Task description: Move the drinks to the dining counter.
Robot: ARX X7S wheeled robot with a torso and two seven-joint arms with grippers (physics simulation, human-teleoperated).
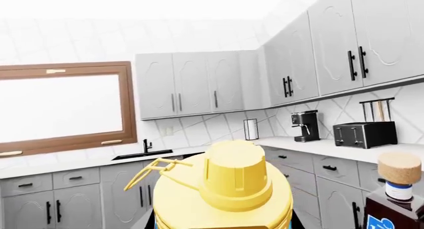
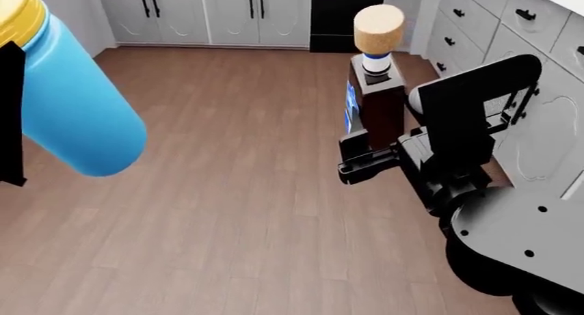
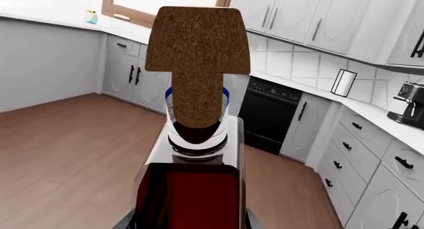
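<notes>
1. Head view, nearest first: the right hand (image 2: pixel 365 161) is clenched on the lower body of the dark-brown liquor bottle (image 2: pixel 379 106), which stands upright with its cork stopper (image 2: pixel 378 28) on top and the blue label facing the robot's left.
2. On the robot's left, the light-blue flask (image 2: pixel 78 117) hangs tilted over the floor, its yellow lid (image 2: pixel 18 18) at the picture's top corner. A black part at the edge is likely the left hand; it is too cut off to say whether it grips, though the flask being aloft suggests it does.
3. The left wrist view looks onto the lid from close by, with the bottle's cork at the right edge.
4. Judged step: carrying both drinks across the room. The dining counter shows in no view, so the base must turn to find it. Doing this well means slow driving, the bottle kept vertical, the flask levelled, and the two held apart.
5. Below is bare wooden floor (image 2: pixel 228 192).
6. Farther off: white cabinets (image 1: pixel 198 82), a black oven (image 3: pixel 271 117), a kitchen countertop with coffee machine (image 1: pixel 305 125) and toaster (image 1: pixel 364 133), and a wood-framed window (image 1: pixel 63 107).
</notes>
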